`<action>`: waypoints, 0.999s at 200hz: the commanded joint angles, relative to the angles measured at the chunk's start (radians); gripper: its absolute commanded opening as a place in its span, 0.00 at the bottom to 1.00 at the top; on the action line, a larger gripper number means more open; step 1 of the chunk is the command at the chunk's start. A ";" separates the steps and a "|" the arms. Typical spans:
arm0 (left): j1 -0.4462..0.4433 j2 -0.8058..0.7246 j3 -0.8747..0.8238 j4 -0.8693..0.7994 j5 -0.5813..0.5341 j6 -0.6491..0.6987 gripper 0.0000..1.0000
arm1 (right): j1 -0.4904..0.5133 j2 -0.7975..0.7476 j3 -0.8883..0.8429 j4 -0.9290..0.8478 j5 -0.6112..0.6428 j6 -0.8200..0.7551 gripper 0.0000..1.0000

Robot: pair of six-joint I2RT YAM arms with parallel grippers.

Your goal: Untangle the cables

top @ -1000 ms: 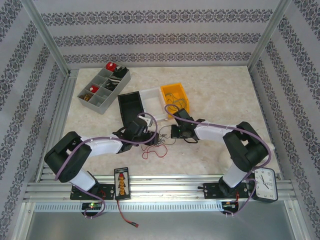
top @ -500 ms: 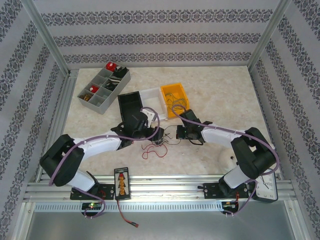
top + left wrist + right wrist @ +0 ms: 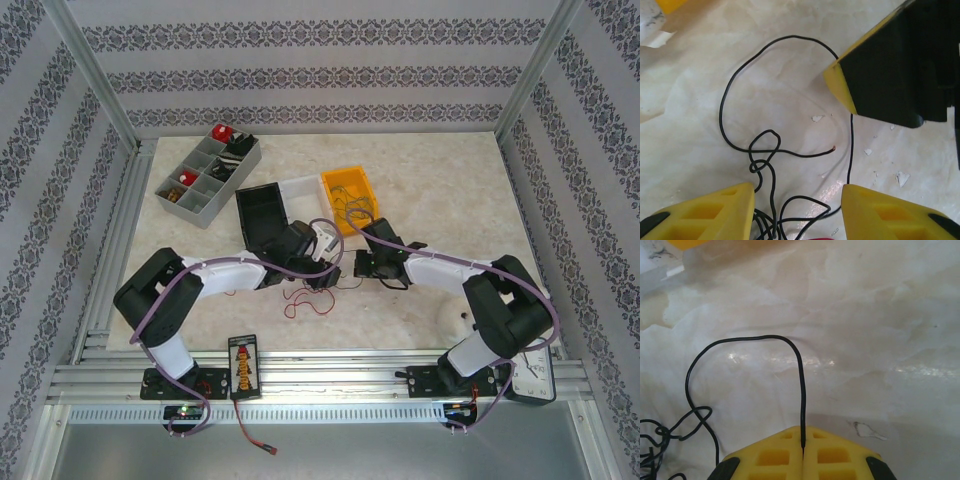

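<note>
The cables [image 3: 310,293] lie tangled just nearer than the yellow bin [image 3: 352,190]; bare marbled tabletop [image 3: 450,180] spreads right of it. Left gripper [image 3: 797,192] gapes wide, empty, above them; right gripper [image 3: 802,432] pinches one black strand [image 3: 801,390].

Two black-and-white robot arms [image 3: 215,272] [image 3: 440,268] reaching in, one tangle of thin black and red wires [image 3: 320,284], three plastic bins [image 3: 258,205] [image 3: 300,184] [image 3: 345,178] sitting together, one grey compartment tray [image 3: 205,200], one white clock [image 3: 530,365].

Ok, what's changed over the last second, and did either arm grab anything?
The left gripper, open, swung right and away from its base, toward the right gripper, which shifted slightly right, shut on a black strand of the cables. The yellow bin and grey organiser stayed put.
</note>
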 commanded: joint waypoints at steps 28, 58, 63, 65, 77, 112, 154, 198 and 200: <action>-0.013 0.036 0.083 -0.216 0.019 0.214 0.49 | -0.023 -0.032 -0.024 -0.013 -0.018 0.020 0.00; -0.018 0.052 0.114 -0.273 0.022 0.267 0.49 | -0.028 -0.029 -0.026 -0.010 -0.020 0.024 0.00; -0.019 0.057 0.116 -0.275 0.015 0.271 0.49 | -0.028 -0.029 -0.026 -0.009 -0.021 0.026 0.00; -0.019 0.059 0.117 -0.275 0.011 0.272 0.49 | -0.029 -0.029 -0.026 -0.009 -0.021 0.027 0.00; -0.022 0.074 0.127 -0.278 0.003 0.277 0.49 | -0.030 -0.029 -0.025 -0.008 -0.026 0.027 0.00; -0.027 0.108 0.148 -0.271 -0.054 0.272 0.24 | -0.032 -0.037 -0.026 -0.011 -0.024 0.029 0.00; -0.025 0.073 0.132 -0.247 -0.128 0.260 0.00 | -0.052 -0.074 -0.053 -0.018 -0.002 0.047 0.00; 0.042 -0.103 0.038 -0.065 -0.090 0.061 0.00 | -0.131 -0.110 -0.078 -0.075 0.046 0.071 0.00; 0.050 -0.114 0.032 -0.050 -0.081 0.046 0.00 | -0.137 -0.114 -0.080 -0.078 0.047 0.072 0.00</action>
